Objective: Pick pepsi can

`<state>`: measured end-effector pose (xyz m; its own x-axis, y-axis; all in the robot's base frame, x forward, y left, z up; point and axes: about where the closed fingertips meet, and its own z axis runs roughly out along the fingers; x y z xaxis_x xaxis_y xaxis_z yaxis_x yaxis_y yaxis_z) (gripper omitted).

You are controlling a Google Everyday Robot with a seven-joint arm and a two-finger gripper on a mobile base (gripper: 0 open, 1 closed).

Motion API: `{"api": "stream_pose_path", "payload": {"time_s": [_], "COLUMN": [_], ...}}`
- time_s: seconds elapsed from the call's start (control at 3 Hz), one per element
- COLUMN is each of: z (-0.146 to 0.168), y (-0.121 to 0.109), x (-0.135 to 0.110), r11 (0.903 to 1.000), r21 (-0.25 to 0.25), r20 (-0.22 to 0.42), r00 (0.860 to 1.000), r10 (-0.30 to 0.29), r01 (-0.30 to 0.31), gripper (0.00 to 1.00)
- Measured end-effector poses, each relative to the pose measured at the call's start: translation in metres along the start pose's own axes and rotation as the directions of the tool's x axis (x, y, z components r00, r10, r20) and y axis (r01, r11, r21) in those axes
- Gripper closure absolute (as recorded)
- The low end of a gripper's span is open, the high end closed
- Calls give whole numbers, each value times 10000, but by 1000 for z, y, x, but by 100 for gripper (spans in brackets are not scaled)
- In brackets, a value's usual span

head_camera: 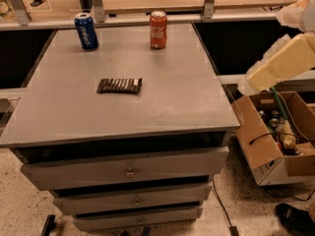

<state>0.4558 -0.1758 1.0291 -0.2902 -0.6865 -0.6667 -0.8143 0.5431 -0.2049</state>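
Observation:
The pepsi can (86, 31) is dark blue with white lettering and a silver top. It stands upright at the far left of the grey cabinet top (162, 102). A red Coca-Cola can (158, 29) stands upright to its right, well apart from it. My cream gripper shows at the right edge, beyond the cabinet's right side and far from both cans.
A dark snack bar (119, 85) lies flat in the middle of the top. Drawers (129, 170) fill the cabinet front. An open cardboard box (268, 141) of clutter sits on the floor to the right. A shelf rail with posts (147, 18) runs behind the cans.

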Motion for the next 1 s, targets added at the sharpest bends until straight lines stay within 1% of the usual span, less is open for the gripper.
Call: {"api": "stream_pose_path", "payload": {"time_s": [0.33,0.67,1.0], "z": [7,18,36], "y": [-2,-18,-45], "x": [-22,-44,-71], "r11": [9962,9939,9925], "r21": [499,814,670], "r20": [999,1655,2339], "r00": [9928,9843,9686], "r10": [655,607,843], "r01": [-707,-749,-1026], "gripper": [0,0,0]}}
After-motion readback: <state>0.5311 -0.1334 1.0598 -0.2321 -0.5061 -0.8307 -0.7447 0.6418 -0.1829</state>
